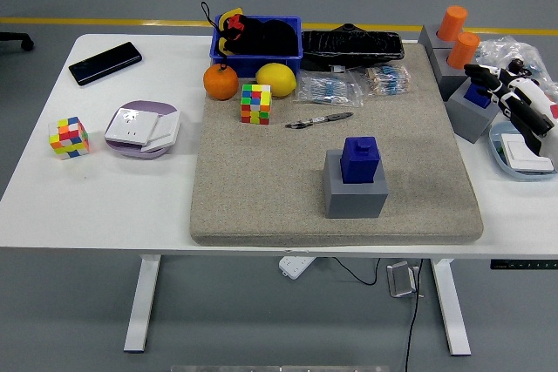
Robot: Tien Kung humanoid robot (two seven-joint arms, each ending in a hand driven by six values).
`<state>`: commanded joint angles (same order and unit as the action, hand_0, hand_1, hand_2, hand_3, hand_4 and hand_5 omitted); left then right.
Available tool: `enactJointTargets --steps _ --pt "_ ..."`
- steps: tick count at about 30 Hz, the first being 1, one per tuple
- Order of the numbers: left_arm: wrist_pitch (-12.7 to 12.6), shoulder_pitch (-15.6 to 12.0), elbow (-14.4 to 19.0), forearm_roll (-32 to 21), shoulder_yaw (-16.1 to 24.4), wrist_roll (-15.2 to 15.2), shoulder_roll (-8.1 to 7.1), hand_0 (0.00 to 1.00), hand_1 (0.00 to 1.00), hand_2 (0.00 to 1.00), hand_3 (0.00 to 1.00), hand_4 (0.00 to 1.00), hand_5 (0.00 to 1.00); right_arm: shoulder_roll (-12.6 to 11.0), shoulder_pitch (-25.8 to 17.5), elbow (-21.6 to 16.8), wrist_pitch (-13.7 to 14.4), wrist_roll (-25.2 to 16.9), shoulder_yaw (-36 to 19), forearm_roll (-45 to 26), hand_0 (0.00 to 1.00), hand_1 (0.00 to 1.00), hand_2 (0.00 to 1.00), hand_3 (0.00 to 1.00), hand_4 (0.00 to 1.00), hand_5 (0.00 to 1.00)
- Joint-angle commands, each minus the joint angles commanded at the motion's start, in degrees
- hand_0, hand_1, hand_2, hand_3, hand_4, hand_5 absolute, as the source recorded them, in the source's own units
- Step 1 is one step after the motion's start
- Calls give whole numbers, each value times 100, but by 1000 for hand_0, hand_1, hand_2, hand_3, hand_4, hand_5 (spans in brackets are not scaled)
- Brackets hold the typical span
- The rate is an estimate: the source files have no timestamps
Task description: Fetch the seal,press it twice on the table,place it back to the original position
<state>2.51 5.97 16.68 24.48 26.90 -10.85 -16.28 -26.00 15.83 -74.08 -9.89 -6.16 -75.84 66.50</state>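
Seal (359,159): blue, square-topped, seated upright in grey holder block (355,191), centre of frame, ungrasped. Second blue seal (476,95) in second grey block (472,111) at right edge; orange cylinders (457,35) behind it.

Right hand (516,98): at right edge, over or just beside second blue seal; fingers (488,75) loosely extended, holding nothing. Contact with that seal not determinable. Left hand: not in view.

Risks: likely wrong seal taken; nearby block nudged or cylinders toppled by knuckles; shallow tray (523,156) below wrist clipped.

Surface: beige felt mat (261,189) on white counter (96,198); cushioned, probably softening presses. Pen (317,119), cube (255,104), orange (221,82), lemon (275,79) along upper mat.

Room: grey floor, yellow line across top.
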Motion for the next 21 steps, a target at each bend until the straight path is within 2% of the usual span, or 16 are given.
enactJointTargets --steps 21 --pt "-12 31 7 49 66 2 -25 735 695 690 744 673 308 22 -126 -249 -77 121 -437 177 971 912 885 866 998 916"
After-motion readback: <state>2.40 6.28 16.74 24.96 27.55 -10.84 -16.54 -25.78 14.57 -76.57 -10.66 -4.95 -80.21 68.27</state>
